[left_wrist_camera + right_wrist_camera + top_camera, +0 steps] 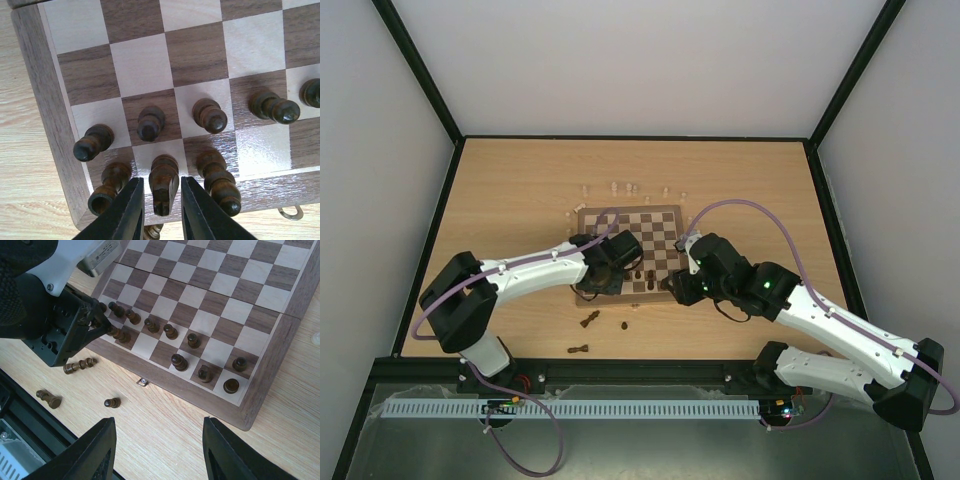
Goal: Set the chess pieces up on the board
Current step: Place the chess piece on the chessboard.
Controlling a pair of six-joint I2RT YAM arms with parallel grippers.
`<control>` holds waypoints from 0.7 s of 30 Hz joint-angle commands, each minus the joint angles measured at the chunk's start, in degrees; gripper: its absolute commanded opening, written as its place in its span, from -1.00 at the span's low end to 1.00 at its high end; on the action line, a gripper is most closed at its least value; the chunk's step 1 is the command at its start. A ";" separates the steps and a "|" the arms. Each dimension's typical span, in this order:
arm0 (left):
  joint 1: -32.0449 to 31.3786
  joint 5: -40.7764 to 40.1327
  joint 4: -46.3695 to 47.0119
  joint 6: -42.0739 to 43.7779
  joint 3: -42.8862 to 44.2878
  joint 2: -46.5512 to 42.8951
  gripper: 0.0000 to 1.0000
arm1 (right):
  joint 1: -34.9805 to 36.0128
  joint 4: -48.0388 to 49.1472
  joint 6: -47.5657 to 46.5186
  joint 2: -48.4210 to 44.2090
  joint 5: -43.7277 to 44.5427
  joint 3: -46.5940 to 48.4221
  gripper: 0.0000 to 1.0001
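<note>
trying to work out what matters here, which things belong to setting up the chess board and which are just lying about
Part of the job: board, standing dark pieces on it, loose dark pieces on the table in front of it, pale pieces past its far edge.

Just lying about: white slotted rail at the near edge, purple cables.

Chess pieces (170,331) on board (225,285), near rows

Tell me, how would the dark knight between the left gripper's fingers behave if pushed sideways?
The dark knight likely tips easily: it stands tall and slim on its square. Fallen, it may roll, being turned round like the dark piece lying on the table. It looks like stiff, light wood.
</note>
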 commanded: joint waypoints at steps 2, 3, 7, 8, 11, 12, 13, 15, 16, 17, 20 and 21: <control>-0.08 -1.57 -4.02 -0.05 3.48 -1.59 -0.52 | 0.42 0.00 -0.54 -0.42 0.44 -0.56 -0.04; -0.32 -1.89 -4.66 -0.12 4.32 -1.77 -0.51 | 0.44 -0.08 -0.54 -0.42 0.45 -0.60 -0.04; -2.07 -2.71 -7.13 -1.01 7.10 -2.98 -0.50 | 0.44 -0.04 -0.53 -0.42 0.53 -0.60 -0.04; -2.58 -2.88 -7.64 -1.35 7.47 -3.55 -0.48 | 0.43 0.00 -0.54 -0.41 0.53 -0.60 -0.03; -3.75 -3.67 -8.80 -2.69 7.51 -5.89 -0.45 | 0.43 -0.04 -0.46 -0.21 0.62 -0.65 -0.03; -3.93 -4.00 -8.95 -3.10 7.14 -6.84 -0.43 | 0.44 -0.04 -0.45 -0.10 0.70 -0.63 -0.03; -4.11 -4.29 -9.00 -3.47 6.47 -7.98 -0.42 | 0.43 -0.03 -0.47 0.09 0.75 -0.70 -0.03; -4.34 -4.97 -8.84 -4.06 5.13 -10.47 -0.41 | 0.43 -0.12 -0.45 0.67 0.88 -0.60 -0.03; -4.41 -5.25 -8.53 -4.32 4.32 -11.90 -0.40 | 0.37 -0.20 -0.38 1.12 0.94 -0.60 -0.03; -4.48 -5.33 -7.87 -4.49 3.44 -13.12 -0.39 | 0.38 -0.29 -0.39 1.64 0.95 -0.54 -0.03; -4.73 -5.24 -5.56 -4.62 0.73 -16.91 -0.33 | 0.39 -0.61 -0.19 3.18 0.74 -0.21 -0.04; -4.88 -5.36 -4.97 -4.62 -0.03 -18.34 -0.28 | 0.44 -0.72 -0.08 3.59 0.71 -0.05 -0.03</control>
